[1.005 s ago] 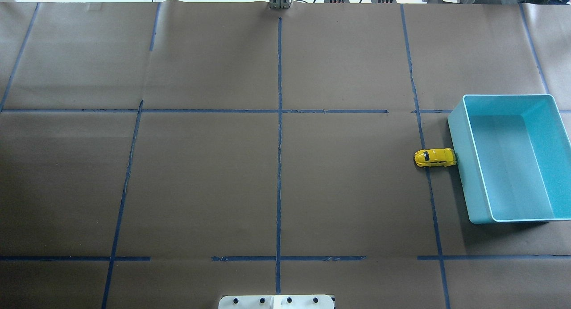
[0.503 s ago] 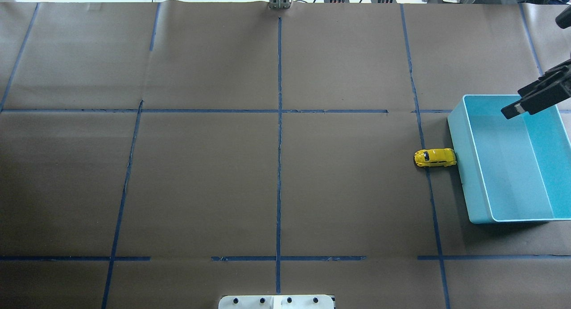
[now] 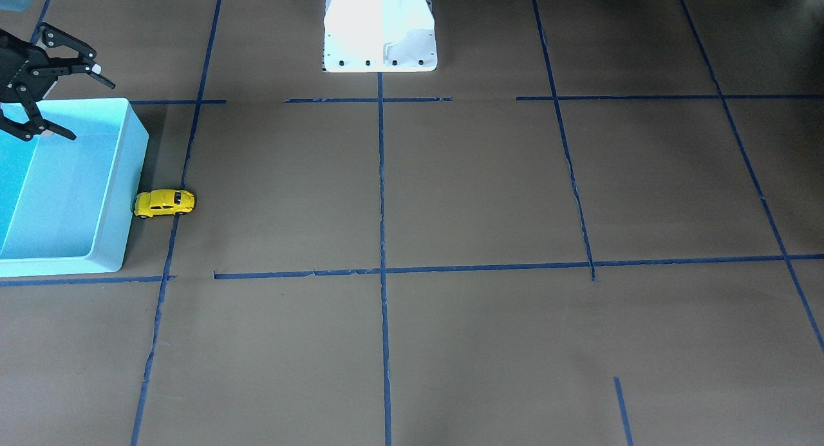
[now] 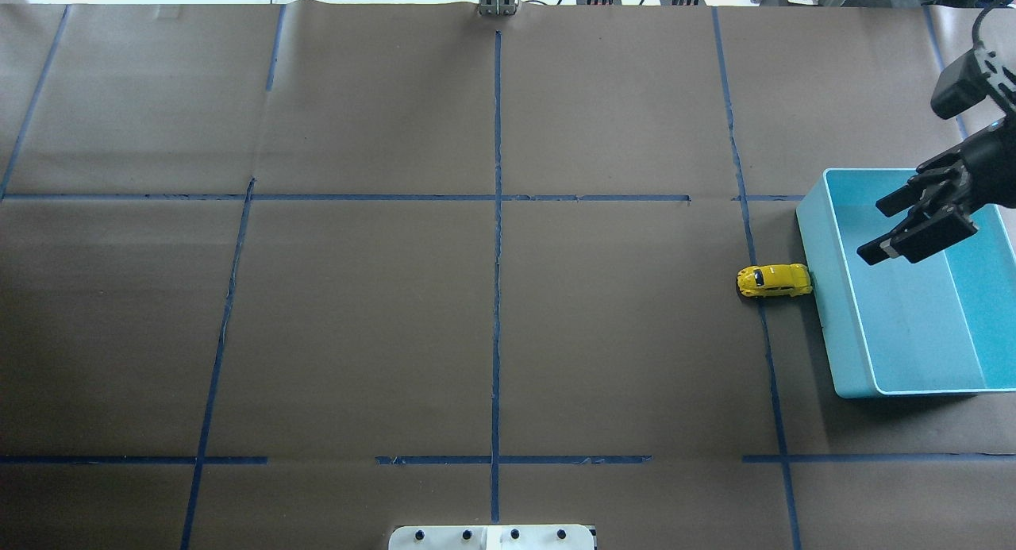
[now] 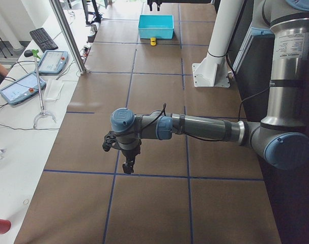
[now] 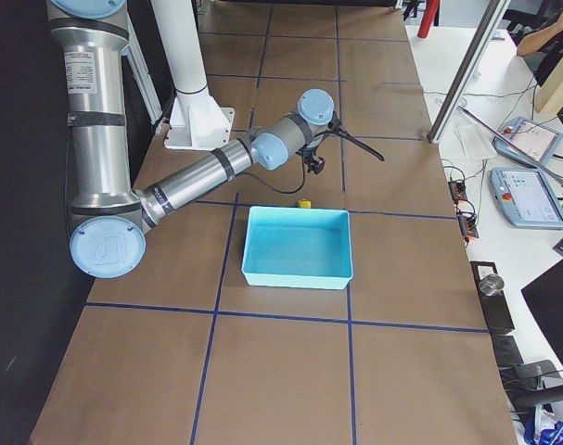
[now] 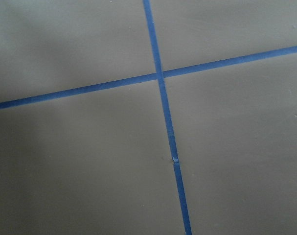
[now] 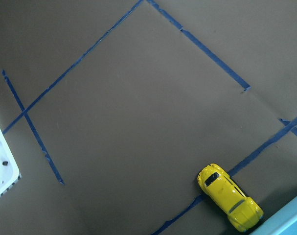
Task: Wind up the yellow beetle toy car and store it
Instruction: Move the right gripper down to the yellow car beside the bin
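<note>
Your right pincer point(image 4: 871, 232) hangs above the teal bin point(image 4: 817, 312), over the half of it nearer the far rim. Its 2 fingers are spread wide, with nothing between them. They point mostly down, tilted a little toward the middle of the desk point(image 4: 492, 336).

The yellow beetle toy car point(image 4: 774, 281) sits on its wheels on the desk, outside the bin, ahead of and below those fingertips. The bin's wall stands between the car and the pincer. 1 end of the car is right up against that wall's outer face and the other end points away from the pincer. The car lies across a strip of blue tape point(image 4: 768, 359). From the right wrist camera you see it low and to the right.

Your left pincer point(image 5: 126, 165) is well apart from all this, pointing down over a crossing of 2 tape strips. You cannot tell from the side view how far its fingers are parted.
</note>
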Controlling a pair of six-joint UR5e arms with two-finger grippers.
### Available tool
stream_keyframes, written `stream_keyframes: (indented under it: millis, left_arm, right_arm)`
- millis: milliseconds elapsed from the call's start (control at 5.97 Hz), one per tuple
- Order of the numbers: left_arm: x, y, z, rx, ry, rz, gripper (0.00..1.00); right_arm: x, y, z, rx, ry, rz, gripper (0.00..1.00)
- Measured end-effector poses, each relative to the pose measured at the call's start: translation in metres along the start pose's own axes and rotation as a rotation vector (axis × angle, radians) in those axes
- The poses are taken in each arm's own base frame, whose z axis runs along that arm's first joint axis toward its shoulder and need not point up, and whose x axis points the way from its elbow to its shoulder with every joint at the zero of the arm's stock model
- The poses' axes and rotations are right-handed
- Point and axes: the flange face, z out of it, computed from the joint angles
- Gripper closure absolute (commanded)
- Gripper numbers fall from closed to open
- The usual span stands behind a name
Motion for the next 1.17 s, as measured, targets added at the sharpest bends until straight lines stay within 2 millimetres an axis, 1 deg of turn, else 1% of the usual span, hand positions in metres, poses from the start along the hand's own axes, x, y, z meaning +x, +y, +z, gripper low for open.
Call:
stream_keyframes:
  millis: [335,503,838,1005,1173]
  left_arm:
    - [-0.002,0.011,0.008,-0.008,0.053,-0.065,0.0]
    - [-0.003,0.014,0.011,-0.013,0.067,-0.082,0.0]
    - [-0.005,0.018,0.014,-0.018,0.072,-0.089,0.0]
    - [-0.004,0.017,0.013,-0.014,0.068,-0.083,0.0]
    - [-0.003,0.018,0.011,-0.009,0.064,-0.077,0.0]
  right_arm:
    - [-0.025,-0.008,0.039,-0.059,0.069,-0.261,0.0]
    - [-0.033,-0.008,0.058,-0.104,0.118,-0.358,0.0]
    - [-0.041,-0.002,0.096,-0.265,0.205,-0.53,0.01]
    - [-0.049,-0.002,0.114,-0.372,0.235,-0.597,0.01]
    - [-0.059,-0.014,0.132,-0.483,0.26,-0.651,0.01]
